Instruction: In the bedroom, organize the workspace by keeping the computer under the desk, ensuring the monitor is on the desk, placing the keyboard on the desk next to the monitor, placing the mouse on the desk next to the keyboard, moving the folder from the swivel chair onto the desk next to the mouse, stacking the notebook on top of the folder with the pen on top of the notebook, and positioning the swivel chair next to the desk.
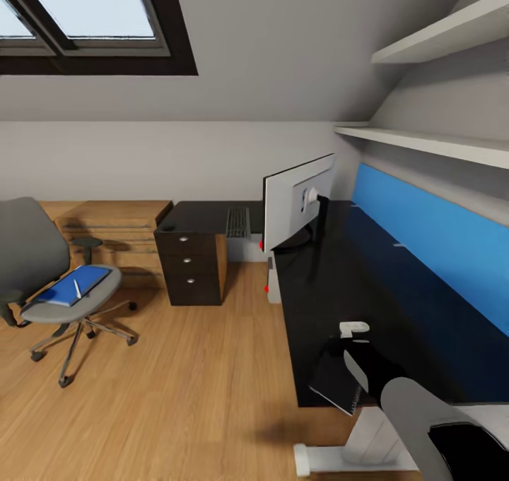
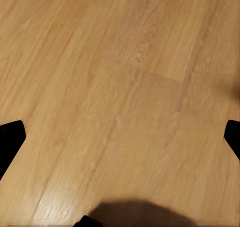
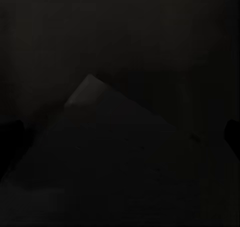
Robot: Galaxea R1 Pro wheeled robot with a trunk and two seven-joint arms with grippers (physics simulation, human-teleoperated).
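- Head view: attic bedroom w/ wood floor (image 1: 191,389). L-shaped black desk (image 1: 353,283) runs along the right wall and turns toward the far wall.
- Monitor (image 1: 298,200) stands on the desk near its corner, pale back facing the camera.
- Keyboard (image 1: 237,222) lies on the far part of the desk, just left of the monitor.
- Drawer unit (image 1: 189,265) w/ silver knobs sits under the desk's far-left end.
- Grey box w/ red dots, likely the computer (image 1: 271,280), shows at the desk edge below the monitor; mostly hidden.
- Swivel chair (image 1: 49,283) stands on the floor at left, well apart from the desk.
- Blue folder (image 1: 74,285) lies on the chair seat; white pen (image 1: 77,288) rests on top of it.
- Right gripper (image 1: 348,357) is at the near desk edge, over the notebook (image 1: 336,381), which tilts and overhangs the edge. Can't tell whether the fingers pinch it or are spread; right wrist view is nearly black.
- Left wrist view: bare wood floor, dark fingertips (image 2: 10,139) at both sides, set wide apart.
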